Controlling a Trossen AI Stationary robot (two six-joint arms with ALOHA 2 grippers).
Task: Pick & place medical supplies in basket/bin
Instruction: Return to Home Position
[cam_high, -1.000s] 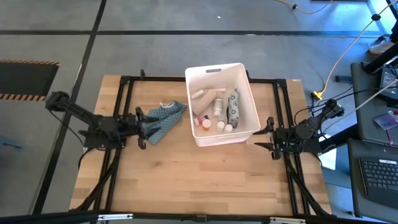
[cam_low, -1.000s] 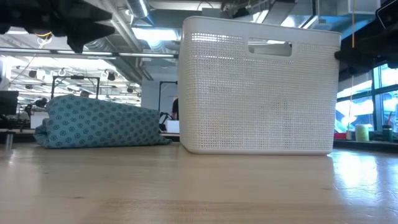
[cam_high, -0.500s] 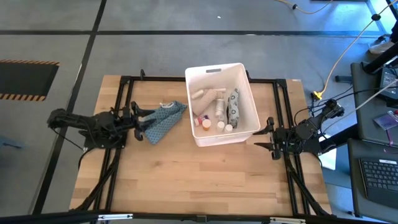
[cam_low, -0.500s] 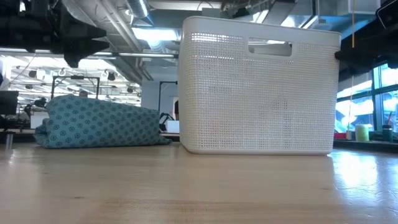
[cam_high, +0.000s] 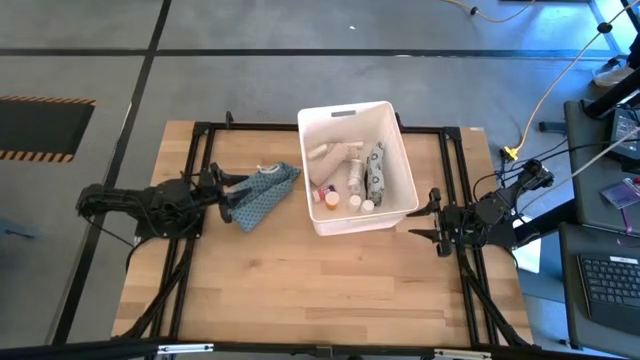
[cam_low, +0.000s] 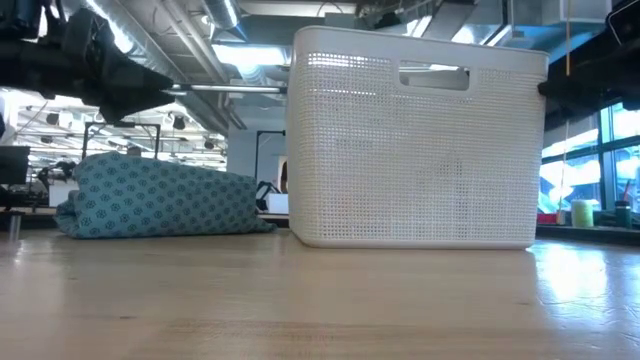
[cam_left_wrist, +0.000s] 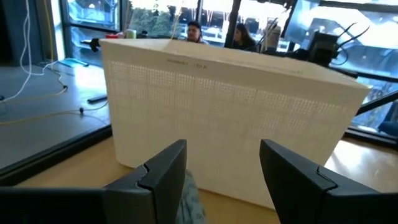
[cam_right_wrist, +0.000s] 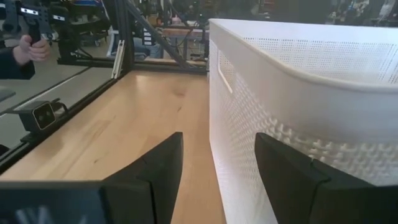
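The white bin (cam_high: 402, 160) stands at the table's far middle. In it lie a beige bandage roll (cam_high: 330, 153), small white bottles (cam_high: 352, 178), some orange-capped, and a grey-white patterned pack (cam_high: 375, 170). A teal patterned soft bundle (cam_high: 262, 192) lies flat on the table left of the bin, also low in the low view (cam_low: 160, 195). My left gripper (cam_high: 227, 197) is open at the bundle's left end, hovering above it (cam_low: 125, 85); the bundle's edge (cam_left_wrist: 189, 199) shows between its fingers. My right gripper (cam_high: 420, 218) is open beside the bin's right wall (cam_right_wrist: 298, 81).
Black frame rails (cam_high: 200, 150) run along the table's left, right and far sides. The near half of the wooden table (cam_high: 320, 290) is bare. A person's hand (cam_right_wrist: 28, 46) holds a device beyond the table; people (cam_left_wrist: 239, 37) sit behind the bin.
My left arm has folded back toward the table's left edge, and its gripper has moved a little toward the table's far side, still over the teal bundle's left end, and dropped slightly. The bundle and the bin have stayed where they were.
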